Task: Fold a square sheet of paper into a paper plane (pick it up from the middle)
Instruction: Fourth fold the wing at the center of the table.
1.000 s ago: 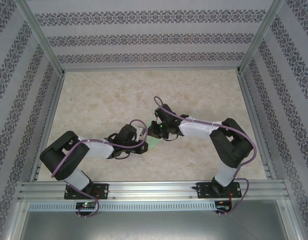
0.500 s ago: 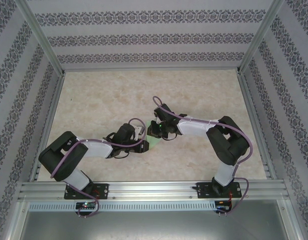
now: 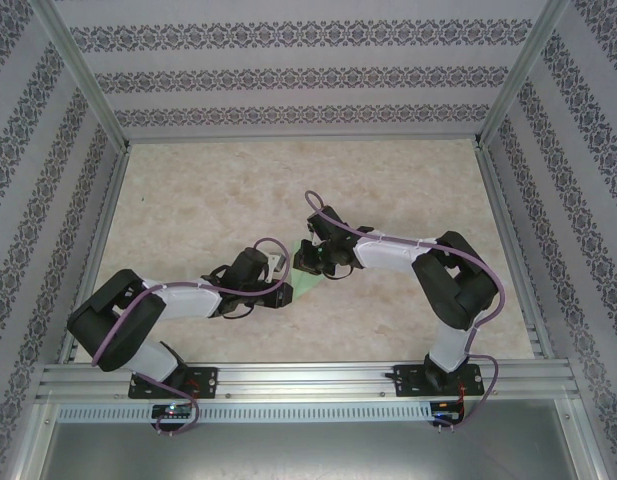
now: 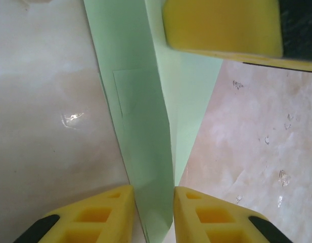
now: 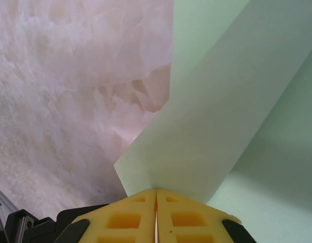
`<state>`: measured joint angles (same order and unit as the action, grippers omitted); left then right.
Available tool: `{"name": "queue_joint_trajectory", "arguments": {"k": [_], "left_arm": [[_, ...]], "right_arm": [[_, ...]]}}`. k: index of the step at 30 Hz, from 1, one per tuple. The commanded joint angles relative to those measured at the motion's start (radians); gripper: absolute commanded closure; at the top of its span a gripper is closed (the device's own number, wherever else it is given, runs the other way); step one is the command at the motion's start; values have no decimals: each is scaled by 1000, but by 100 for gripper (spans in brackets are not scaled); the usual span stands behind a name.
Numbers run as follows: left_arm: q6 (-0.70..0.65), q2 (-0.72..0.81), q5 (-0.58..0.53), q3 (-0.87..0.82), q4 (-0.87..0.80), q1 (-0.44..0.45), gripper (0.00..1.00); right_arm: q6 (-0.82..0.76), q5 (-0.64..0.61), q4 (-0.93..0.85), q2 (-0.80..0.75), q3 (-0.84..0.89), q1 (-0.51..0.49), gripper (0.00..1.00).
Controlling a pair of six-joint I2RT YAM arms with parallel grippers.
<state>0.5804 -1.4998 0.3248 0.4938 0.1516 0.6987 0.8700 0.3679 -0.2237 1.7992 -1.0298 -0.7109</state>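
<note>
Paper (image 3: 306,288), part-folded, sits mid-surface (image 3: 188,200) between both arms. Left tool (image 4: 151,215), part open, straddles its raised ridge; right tool (image 5: 156,215) pinches a flap. Risk: opposed pulls could tear it or skew the crease.

Paper (image 3: 306,288) on table (image 3: 188,200) between left end effector (image 3: 285,292) and right end effector (image 3: 310,264)
</note>
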Motion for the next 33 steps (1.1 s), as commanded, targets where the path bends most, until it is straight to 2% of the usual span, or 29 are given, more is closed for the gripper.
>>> {"name": "queue_joint_trajectory", "arguments": {"k": [1,10,15,24,33], "left_arm": [[-13,26,1,-8,5,-10,69],[-30,52,-27,3,-31,-8,73],[-44,52,-15,16,-27,-8,78],[-39,9,5,24,-1,-4,79],[-37,-1,6,29,7,1,88]], "right_arm": [[15,-12,7,12,-26,6,91],[11,-6,-1,17,-40,4,91],[11,-3,0,21,-43,3,91],[9,-6,-10,17,-49,1,91],[6,-8,-18,14,-49,-2,91]]}}
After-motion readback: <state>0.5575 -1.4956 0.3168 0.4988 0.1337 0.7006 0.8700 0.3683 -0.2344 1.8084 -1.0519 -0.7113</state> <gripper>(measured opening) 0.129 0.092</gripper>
